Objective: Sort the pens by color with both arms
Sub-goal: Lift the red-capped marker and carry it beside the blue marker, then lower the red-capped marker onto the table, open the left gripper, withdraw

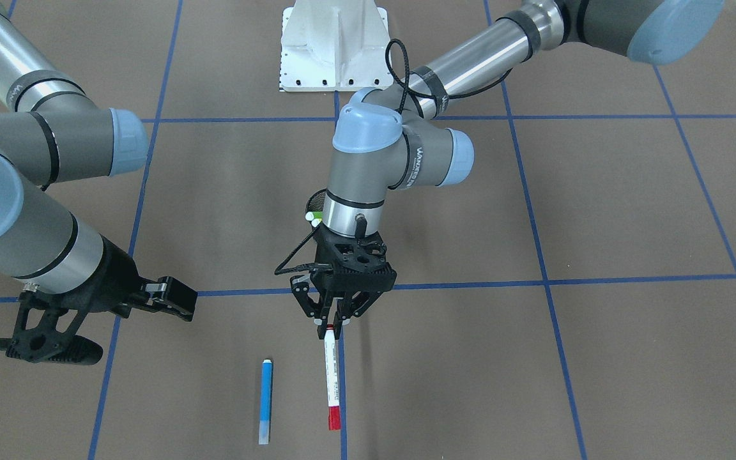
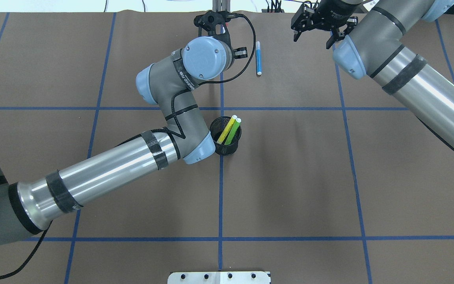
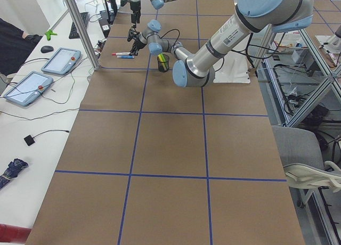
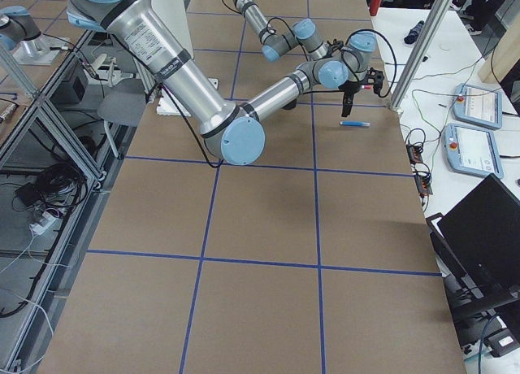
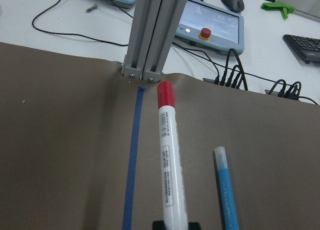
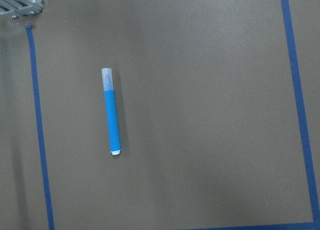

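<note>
My left gripper (image 1: 336,322) is shut on the near end of the white pen with red cap (image 1: 331,378), which points toward the table's far edge. The left wrist view shows that pen (image 5: 169,180) running out from between the fingers. The blue pen (image 1: 266,399) lies flat on the table beside it, also seen in the right wrist view (image 6: 112,115) with nothing touching it. My right gripper (image 1: 173,300) hovers open and empty, off to the side of the blue pen (image 2: 258,58). The yellow pen (image 2: 226,128) and the green pen (image 2: 233,132) stand in a black mesh cup (image 2: 227,148).
An aluminium post (image 5: 150,35) stands at the table's far edge just beyond the pens. Past it lie control pendants (image 5: 212,27), cables and a keyboard. The white pedestal base (image 1: 336,45) sits at the robot's side. Blue tape lines grid the brown table.
</note>
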You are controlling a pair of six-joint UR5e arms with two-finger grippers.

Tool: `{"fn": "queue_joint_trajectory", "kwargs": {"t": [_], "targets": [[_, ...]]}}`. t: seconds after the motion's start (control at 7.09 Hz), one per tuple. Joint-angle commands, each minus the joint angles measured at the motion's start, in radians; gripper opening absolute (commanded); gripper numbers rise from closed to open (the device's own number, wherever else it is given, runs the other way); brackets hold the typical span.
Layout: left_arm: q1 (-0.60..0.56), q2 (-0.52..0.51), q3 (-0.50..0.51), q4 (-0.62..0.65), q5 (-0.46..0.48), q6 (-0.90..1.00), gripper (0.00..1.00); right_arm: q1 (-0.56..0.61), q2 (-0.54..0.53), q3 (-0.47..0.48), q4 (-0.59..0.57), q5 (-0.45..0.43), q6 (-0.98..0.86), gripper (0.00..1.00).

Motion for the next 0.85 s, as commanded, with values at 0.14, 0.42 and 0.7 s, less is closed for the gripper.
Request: {"fn": "queue_joint_trajectory", "kwargs": {"t": [0.14, 0.42, 0.7], "targets": [[0.040, -0.093, 0.195, -0.043, 0.068, 0.009, 0.00, 0.002, -0.001, -0.001, 0.000, 0.000, 0.000, 1.00], [0.040, -0.113, 0.269, -0.099, 0.089, 0.007, 0.00, 0.002, -0.001, -0.001, -0.001, 0.000, 0.000, 1.00], [0.040, -0.142, 0.320, -0.112, 0.090, 0.009, 0.00, 0.002, 0.001, -0.001, -0.001, -0.002, 0.000, 1.00]]}}
